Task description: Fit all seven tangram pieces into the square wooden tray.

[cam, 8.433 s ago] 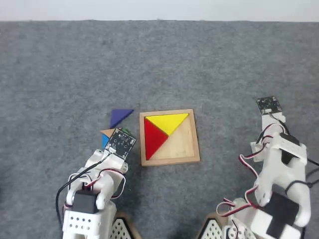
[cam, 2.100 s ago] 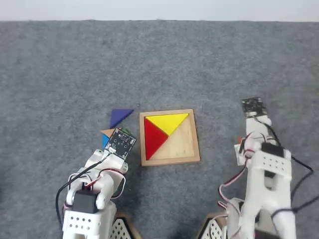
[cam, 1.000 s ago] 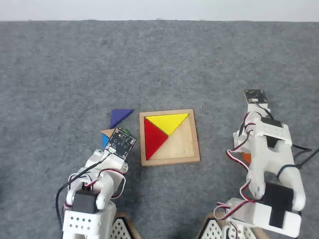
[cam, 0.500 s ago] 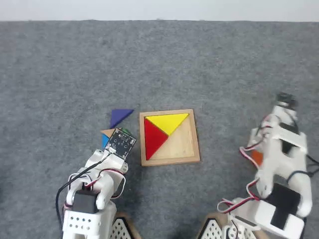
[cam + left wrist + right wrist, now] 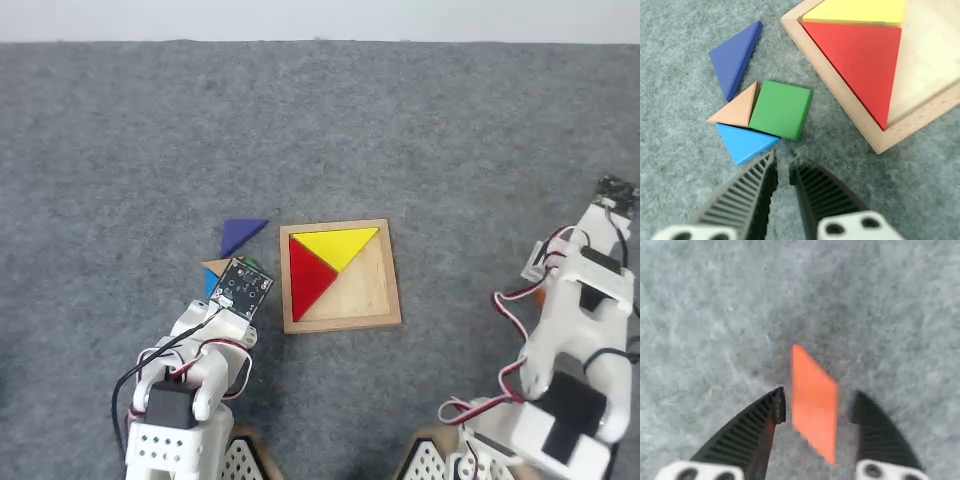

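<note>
1. The wooden tray holds the yellow triangle and the red triangle (edges touching).
2. The right gripper, well apart from the tray, gapes around the orange parallelogram without gripping it.
3. The left gripper, near the tray, is all but closed and empty.

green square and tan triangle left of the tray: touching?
Touching. The left wrist view shows the tan triangle with one edge flush against the side of the green square, with no gap between them.
</note>
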Motion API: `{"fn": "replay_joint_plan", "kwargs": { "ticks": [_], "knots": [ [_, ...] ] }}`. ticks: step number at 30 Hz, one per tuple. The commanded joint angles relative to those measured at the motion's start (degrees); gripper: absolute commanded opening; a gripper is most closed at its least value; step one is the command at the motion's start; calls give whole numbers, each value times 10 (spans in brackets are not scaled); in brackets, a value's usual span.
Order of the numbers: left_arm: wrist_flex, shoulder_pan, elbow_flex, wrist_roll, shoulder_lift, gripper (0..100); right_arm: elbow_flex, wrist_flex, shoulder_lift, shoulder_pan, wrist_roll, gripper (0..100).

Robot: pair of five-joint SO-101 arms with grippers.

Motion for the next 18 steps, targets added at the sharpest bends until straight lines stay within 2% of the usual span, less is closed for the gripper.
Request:
{"fn": "replay_joint_plan", "kwargs": {
  "ticks": [1,7,11,14,18],
  "knots": [
    [3,-1,-5,2,-3,42,-24,44,-63,-26,-6,383],
    [3,-1,-5,2,-3,42,4,29,-100,-75,1,340],
    [3,-1,-5,2,-3,42,3,27,-76,-109,70,300],
    [3,-1,-5,2,-3,42,-18,33,-30,-109,93,279],
    [3,-1,-5,2,-3,42,-76,100,8,-76,125,279]
  ]
}}
